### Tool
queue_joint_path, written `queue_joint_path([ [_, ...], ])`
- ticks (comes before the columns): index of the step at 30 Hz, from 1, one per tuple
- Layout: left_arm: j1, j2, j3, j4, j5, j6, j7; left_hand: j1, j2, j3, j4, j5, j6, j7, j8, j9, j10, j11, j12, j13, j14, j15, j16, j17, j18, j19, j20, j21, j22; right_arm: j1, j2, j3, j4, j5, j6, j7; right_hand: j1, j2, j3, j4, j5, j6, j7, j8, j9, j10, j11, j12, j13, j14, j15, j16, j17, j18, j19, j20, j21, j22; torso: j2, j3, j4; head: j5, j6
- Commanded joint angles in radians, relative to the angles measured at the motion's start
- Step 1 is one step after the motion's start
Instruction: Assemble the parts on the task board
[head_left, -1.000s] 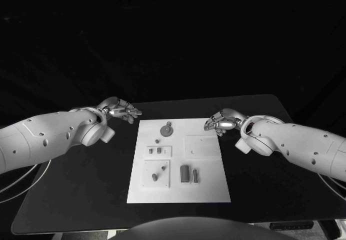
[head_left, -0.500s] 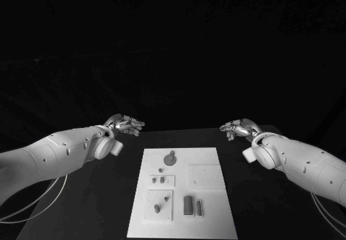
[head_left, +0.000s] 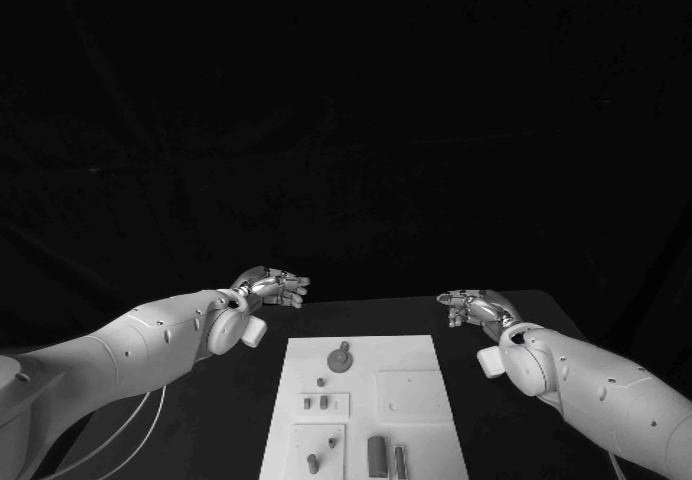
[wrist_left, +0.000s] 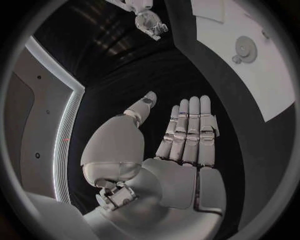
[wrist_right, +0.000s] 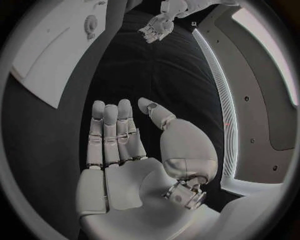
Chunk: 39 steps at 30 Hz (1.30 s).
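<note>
Metal fingers on both hands lie straight and close side by side, the thumbs held a little apart, and nothing is in either palm. The left hand (head_left: 274, 284) hovers above the black table (head_left: 375, 315) near the far left corner of the task board (head_left: 418, 350), and the right hand (head_left: 470, 305) hovers near its far right corner; both are clear of the plate. In the left wrist view the left hand's palm (wrist_left: 178, 172) is a smooth pale shell with jointed silver fingers (wrist_left: 187, 132) (the thumb (wrist_left: 140, 107) juts off to one side), and the right wrist view shows the right hand (wrist_right: 125, 170) in the same flat pose. The board is a flat white rectangle with a matte face, lying in the middle of the table between the two arms. On it sit a round disc-shaped part (head_left: 340, 361) with a small knob at its far edge, two small upright pegs (head_left: 316, 402) on a raised square, a plain square plate (head_left: 410, 393), two separate pegs (head_left: 313, 462) on another square, and two dark narrow bars (head_left: 385, 455) side by side.
</note>
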Motion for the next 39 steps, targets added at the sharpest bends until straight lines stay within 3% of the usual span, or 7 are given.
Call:
queue_joint_path([
  [1, -0.008, 0.002, 0.007, -0.005, 0.01, 0.06, 0.063, 0.002, 0.009, -0.002, -0.005, 0.001, -0.002, -0.003, -0.001, -0.001, -0.004, -0.001, -0.002, -0.001, -0.005, 0.0, -0.004, -0.001, 0.014, -0.003, 0.0, -0.002, -0.001, 0.0, -0.007, 0.002, 0.02, 0.053, 0.037, 0.047, -0.002, 0.005, 0.004, 0.001, 0.0, -0.003, 0.001, -0.004, -0.001, -0.004, 0.0, -0.004, -0.001, -0.002, 0.002, -0.002, -0.001, -0.008, -0.005, -0.001, -0.003, -0.001, -0.01, -0.0004, 0.003, -0.002, 0.009],
  [10, -0.034, -0.004, 0.012, 0.015, -0.01, 0.073, 0.077, 0.002, 0.009, -0.002, -0.005, 0.001, -0.002, -0.003, -0.001, -0.001, -0.004, -0.001, -0.002, -0.001, -0.005, 0.0, -0.004, -0.001, 0.014, -0.003, 0.0, -0.002, -0.001, -0.012, -0.028, 0.002, 0.096, 0.044, 0.042, 0.046, -0.002, 0.005, 0.004, 0.001, 0.0, -0.003, 0.001, -0.004, -0.001, -0.004, 0.0, -0.004, -0.001, -0.002, 0.002, -0.002, -0.001, -0.008, -0.005, -0.001, -0.003, -0.001, -0.013, 0.0004, 0.0016, -0.002, -0.019],
  [11, -0.034, -0.003, 0.011, 0.004, -0.003, 0.038, 0.042, -0.307, 0.089, -0.419, 0.225, -0.053, -0.829, -0.166, -0.309, -0.422, -0.319, -0.123, -0.186, -0.225, -0.907, -0.104, -0.447, -0.681, -0.046, -0.972, -0.003, -0.065, -0.982, -0.011, -0.026, 0.002, 0.086, 0.035, 0.017, 0.025, -0.92, 0.059, -0.573, 0.289, -0.379, -0.922, -0.146, -0.205, -0.671, -0.308, -0.034, -0.893, -0.663, -0.932, 0.041, -0.363, -0.696, -0.24, -0.829, -0.102, -0.728, -0.361, -0.012, 0.0005, 0.0034, -0.004, -0.008],
  [13, -0.035, -0.004, 0.012, 0.01, -0.002, 0.032, 0.043, -1.024, 0.089, -0.419, 0.225, -0.053, -0.829, -0.166, -0.309, -0.422, -0.362, -0.123, -0.186, -0.225, -0.907, -0.104, -0.447, -0.681, -0.046, -0.972, -0.003, -0.065, -0.982, -0.011, -0.028, 0.001, 0.092, 0.037, 0.012, 0.026, -0.92, 0.059, -0.573, 0.289, -0.379, -0.922, -0.146, -0.205, -0.671, -1.027, -0.034, -0.893, -0.663, -0.932, 0.041, -0.41, -0.696, -0.24, -0.829, -0.102, -0.728, -0.408, -0.011, -0.0014, 0.0057, -0.007, -0.009],
  [14, -0.036, -0.005, 0.013, 0.016, 0.0, 0.026, 0.045, -1.024, 0.089, -0.419, 0.225, -0.053, -0.829, -0.166, -0.309, -0.422, -1.065, -0.123, -0.186, -0.225, -0.907, -0.104, -0.447, -0.681, -0.046, -0.972, -0.003, -0.065, -0.982, -0.011, -0.03, 0.001, 0.098, 0.039, 0.007, 0.028, -0.92, 0.059, -0.573, 0.289, -0.379, -0.922, -0.146, -0.205, -0.671, -1.027, -0.034, -0.893, -0.663, -0.932, 0.041, -0.438, -0.696, -0.24, -0.829, -0.102, -0.728, -0.436, -0.011, -0.0033, 0.0081, -0.01, -0.009],
  [17, -0.039, -0.014, 0.019, 0.051, 0.006, -0.01, 0.054, -1.024, 0.089, -0.419, 0.225, -0.053, -0.829, -0.166, -0.309, -0.422, -1.065, -0.123, -0.186, -0.225, -0.907, -0.104, -0.447, -0.681, -0.046, -0.972, -0.003, -0.065, -0.982, -0.008, -0.044, -0.002, 0.134, 0.053, -0.026, 0.036, -0.92, 0.059, -0.573, 0.289, -0.379, -0.922, -0.146, -0.205, -0.671, -1.027, -0.034, -0.893, -0.663, -0.932, 0.041, -1.211, -0.696, -0.24, -0.829, -0.102, -0.728, -1.204, -0.009, -0.015, 0.0227, -0.028, -0.014],
  [39, -0.104, -0.161, 0.136, 0.673, 0.121, -0.643, 0.216, -1.024, 0.089, -0.419, 0.225, -0.053, -0.829, -0.166, -0.309, -0.422, -1.065, -0.123, -0.186, -0.225, -0.907, -0.104, -0.447, -0.681, -0.046, -0.972, -0.003, -0.065, -0.982, 0.032, -0.294, -0.055, 0.771, 0.291, -0.589, 0.18, -0.92, 0.059, -0.573, 0.289, -0.379, -0.922, -0.146, -0.205, -0.671, -1.027, -0.034, -0.893, -0.663, -0.932, 0.041, -1.211, -0.696, -0.24, -0.829, -0.102, -0.728, -1.204, -0.002, -0.0625, 0.082, -0.102, -0.033],
])
